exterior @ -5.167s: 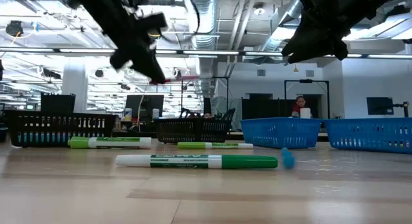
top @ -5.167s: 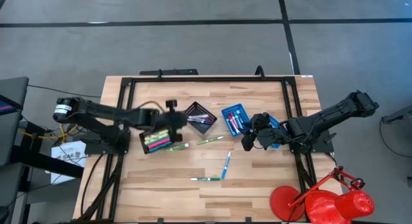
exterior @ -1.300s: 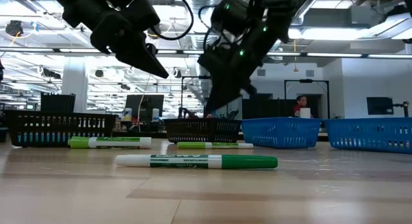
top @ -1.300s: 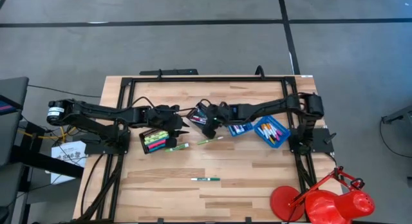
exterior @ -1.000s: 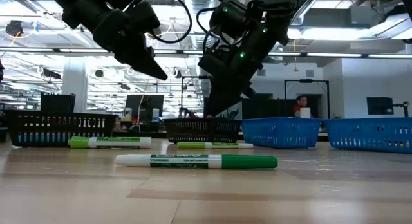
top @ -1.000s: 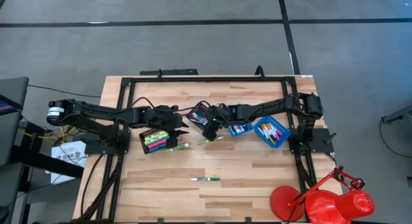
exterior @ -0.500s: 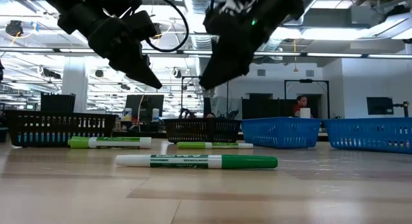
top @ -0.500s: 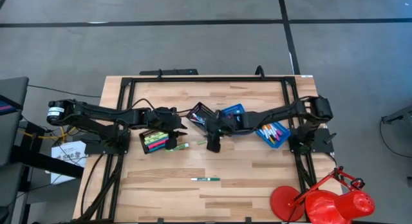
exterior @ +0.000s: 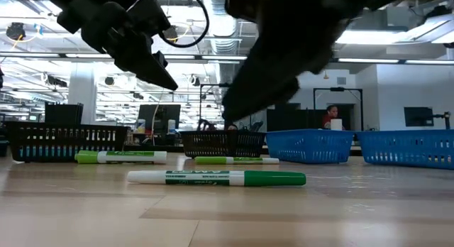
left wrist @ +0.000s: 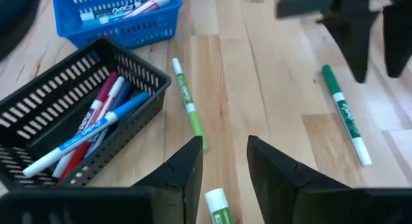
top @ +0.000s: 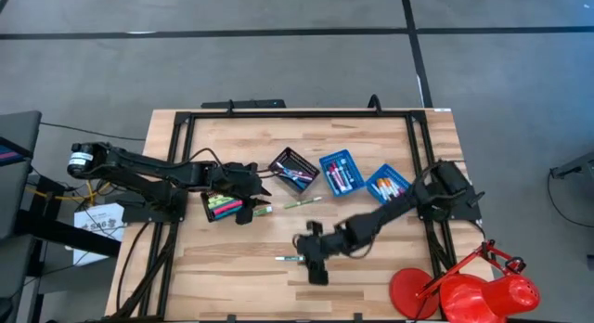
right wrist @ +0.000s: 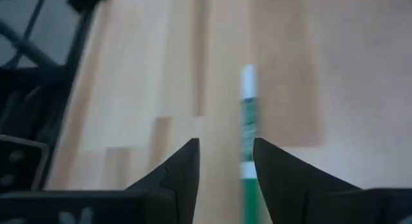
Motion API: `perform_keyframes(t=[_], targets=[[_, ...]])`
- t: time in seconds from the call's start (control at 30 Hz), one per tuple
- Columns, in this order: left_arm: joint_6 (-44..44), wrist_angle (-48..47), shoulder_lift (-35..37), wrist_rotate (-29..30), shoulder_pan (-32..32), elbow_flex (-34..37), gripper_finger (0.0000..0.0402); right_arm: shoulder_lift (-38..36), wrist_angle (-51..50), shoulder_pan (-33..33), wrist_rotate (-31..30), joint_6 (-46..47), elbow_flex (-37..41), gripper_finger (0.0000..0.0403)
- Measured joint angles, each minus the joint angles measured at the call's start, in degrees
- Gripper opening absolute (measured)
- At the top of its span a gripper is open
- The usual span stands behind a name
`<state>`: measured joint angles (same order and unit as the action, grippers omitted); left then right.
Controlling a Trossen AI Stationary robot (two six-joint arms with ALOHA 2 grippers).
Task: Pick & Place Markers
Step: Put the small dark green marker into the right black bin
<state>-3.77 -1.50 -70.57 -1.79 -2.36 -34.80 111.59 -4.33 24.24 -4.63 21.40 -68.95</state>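
Right gripper [top: 314, 260] has swung from the trays down to the lone green marker [top: 294, 258], fingers apart above it; left gripper [top: 255, 198], also apart, hovers over another marker [left wrist: 188, 103].

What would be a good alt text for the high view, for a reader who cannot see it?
Seen from above, the right gripper reaches to the front of a wooden table, open over a lone green marker. The left gripper hovers open above another green marker beside a black tray; one more black tray and two blue trays also hold markers.
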Motion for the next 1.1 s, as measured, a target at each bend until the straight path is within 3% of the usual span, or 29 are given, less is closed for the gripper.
perform_keyframes(t=[0.4,0.57,0.77,0.87,1.03,1.1], targets=[[0.0,2.0,0.0,0.0,-0.8,0.0,0.0117,4.1,-2.3,2.0,-5.9,2.2,0.0,0.0119],[0.0,2.1,0.0,0.0,-0.8,0.0,0.0117,5.8,-1.7,1.5,-2.9,2.2,-0.1,0.0119],[0.0,2.4,0.0,0.0,-0.8,0.0,0.0117,8.9,0.0,1.8,-3.5,2.1,-0.3,0.0116],[0.0,2.5,0.0,0.0,-0.8,0.0,0.0117,9.4,0.1,1.1,-3.3,0.8,-0.4,0.0095],[0.0,2.9,0.0,0.0,-0.8,0.0,0.0117,6.9,-0.1,-0.9,-1.8,-0.7,-0.1,0.0022],[0.0,2.9,0.0,0.0,-0.8,0.0,0.0117,5.3,-1.0,-2.0,-2.3,-1.3,0.3,0.0021]])
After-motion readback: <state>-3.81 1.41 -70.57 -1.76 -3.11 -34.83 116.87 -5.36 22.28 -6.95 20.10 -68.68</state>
